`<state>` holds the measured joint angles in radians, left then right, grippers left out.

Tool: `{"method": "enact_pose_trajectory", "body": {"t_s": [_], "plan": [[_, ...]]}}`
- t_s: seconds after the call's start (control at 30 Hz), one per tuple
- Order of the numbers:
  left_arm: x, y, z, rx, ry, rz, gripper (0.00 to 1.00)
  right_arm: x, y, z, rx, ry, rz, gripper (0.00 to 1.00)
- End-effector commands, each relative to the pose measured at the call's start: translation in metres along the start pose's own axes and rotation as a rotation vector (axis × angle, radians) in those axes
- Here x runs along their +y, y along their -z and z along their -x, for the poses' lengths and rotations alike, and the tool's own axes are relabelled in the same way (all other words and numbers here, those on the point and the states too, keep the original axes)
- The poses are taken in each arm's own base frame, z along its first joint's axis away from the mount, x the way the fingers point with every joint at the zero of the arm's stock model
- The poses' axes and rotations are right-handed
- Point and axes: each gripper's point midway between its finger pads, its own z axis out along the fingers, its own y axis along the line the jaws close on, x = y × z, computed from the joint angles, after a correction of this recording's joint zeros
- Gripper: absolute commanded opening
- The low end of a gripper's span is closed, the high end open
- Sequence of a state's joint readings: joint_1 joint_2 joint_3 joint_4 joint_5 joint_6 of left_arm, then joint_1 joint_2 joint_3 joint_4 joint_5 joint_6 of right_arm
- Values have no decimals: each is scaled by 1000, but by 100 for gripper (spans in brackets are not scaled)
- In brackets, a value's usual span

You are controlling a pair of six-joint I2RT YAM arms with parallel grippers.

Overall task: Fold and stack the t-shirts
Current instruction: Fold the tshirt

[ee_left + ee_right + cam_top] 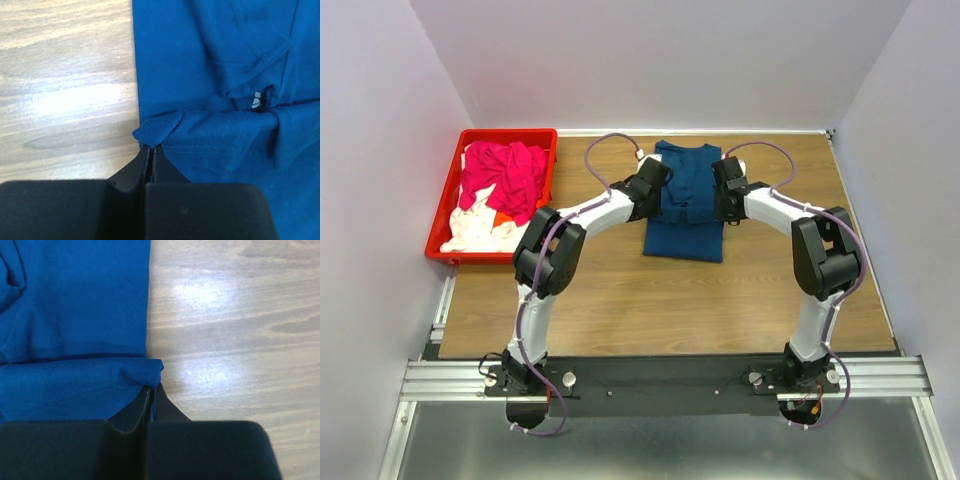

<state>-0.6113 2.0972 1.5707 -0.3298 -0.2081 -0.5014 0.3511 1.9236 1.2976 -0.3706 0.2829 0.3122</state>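
Upper centre of the top view: navy t-shirt (683,215), flat on the table (620,290), part-folded, with a stitched edge doubled over across its width.

Lower centre of the left wrist view: left gripper (151,148), jaws closed tight on the left corner of that fold, with only a small peak of cloth pinched between them. Lower centre of the right wrist view: right gripper (152,388), clamped the same way on the right corner, again by a sliver.

Upper left of the top view: red crate (440,250), holding the pink t-shirt (505,180), white t-shirt (470,232) and a patch of orange t-shirt (498,214) in a heap, none yet folded.

Judged risks from here:
- Losing a corner through so thin a bite, most likely on a quick or high pull.
- Skewing the fold by moving one arm ahead of the other.
- Dragging the lower layer along by staying too low, bunching the shirt instead of folding it.
- Overshooting toward the far edge of the table.
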Motion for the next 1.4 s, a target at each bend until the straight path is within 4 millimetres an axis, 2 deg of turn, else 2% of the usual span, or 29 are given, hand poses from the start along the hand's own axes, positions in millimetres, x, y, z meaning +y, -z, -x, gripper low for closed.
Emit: {"method": "enact_pose_trajectory", "body": {"t_s": [0.0, 0.03, 0.07, 0.13, 0.17, 0.2, 0.27, 0.3, 0.37, 0.43, 0.47, 0.5, 0.53, 0.57, 0.6, 0.63, 0.7, 0.77, 0.8, 0.87, 0.9, 1.0, 1.1, 1.23, 1.27, 1.37], "plan": [[15, -4, 3, -18, 29, 27, 3, -3, -4, 19, -41, -8, 1, 8], [14, -4, 2, -15, 27, 27, 6, -2, -3, 19, -41, -5, 3, 11], [13, -2, 4, -19, 29, 19, 18, -2, 0, 22, -50, -9, 8, 18], [13, 2, 4, -25, 32, 8, 28, -1, 11, 29, -74, -14, 21, 23], [10, 9, 11, -46, 35, -8, 33, 1, 15, 32, -81, -15, 40, 27], [9, 13, 12, -53, 40, -18, 46, 4, 20, 33, -86, -14, 59, 33], [8, 20, 11, -65, 50, -37, 59, 9, 29, 34, -91, -20, 97, 37], [7, 30, 18, -88, 62, -53, 67, 13, 39, 38, -107, -27, 124, 37], [4, 45, 19, -99, 74, -79, 72, 20, 52, 37, -121, -36, 157, 38], [1, 57, 18, -106, 87, -93, 72, 29, 60, 33, -121, -34, 189, 38], [-2, 67, 16, -117, 79, -99, 69, 38, 63, 25, -109, -23, 215, 38], [-5, 71, 13, -119, 74, -101, 60, 45, 70, 24, -112, -20, 251, 37], [-8, 75, 11, -121, 70, -104, 55, 52, 74, 21, -111, -23, 275, 36], [-17, 81, 2, -114, 64, -121, 51, 61, 75, 10, -98, -9, 295, 35], [-21, 83, -2, -107, 59, -135, 44, 68, 77, 10, -107, -14, 321, 30], [-29, 85, -5, -110, 56, -157, 42, 73, 75, 5, -98, -12, 339, 27], [-45, 82, -17, -86, 34, -193, 35, 81, 70, -1, -86, -16, 364, 19], [-54, 77, -19, -75, 20, -212, 30, 85, 58, -8, -64, -14, 358, 14], [-54, 67, -28, -54, 6, -201, 26, 87, 54, -9, -61, -17, 362, 10], [-58, 58, -32, -42, -3, -205, 22, 92, 44, -13, -43, -16, 371, 9], [-57, 47, -42, -13, -19, -196, 22, 96, 42, -13, -42, -19, 383, 8], [-57, 31, -66, 61, -34, -204, 21, 99, 27, -19, -22, -26, 375, 8], [-52, 23, -91, 130, -50, -201, 19, 101, 15, -22, -11, -16, 369, 8], [-38, 22, -112, 184, -71, -166, 16, 98, 4, -9, -48, 16, 316, 8], [-34, 23, -117, 193, -75, -161, 16, 98, 2, 4, -75, 17, 305, 8], [-29, 27, -124, 206, -76, -153, 16, 86, -17, 18, -112, 47, 213, 8]]}}
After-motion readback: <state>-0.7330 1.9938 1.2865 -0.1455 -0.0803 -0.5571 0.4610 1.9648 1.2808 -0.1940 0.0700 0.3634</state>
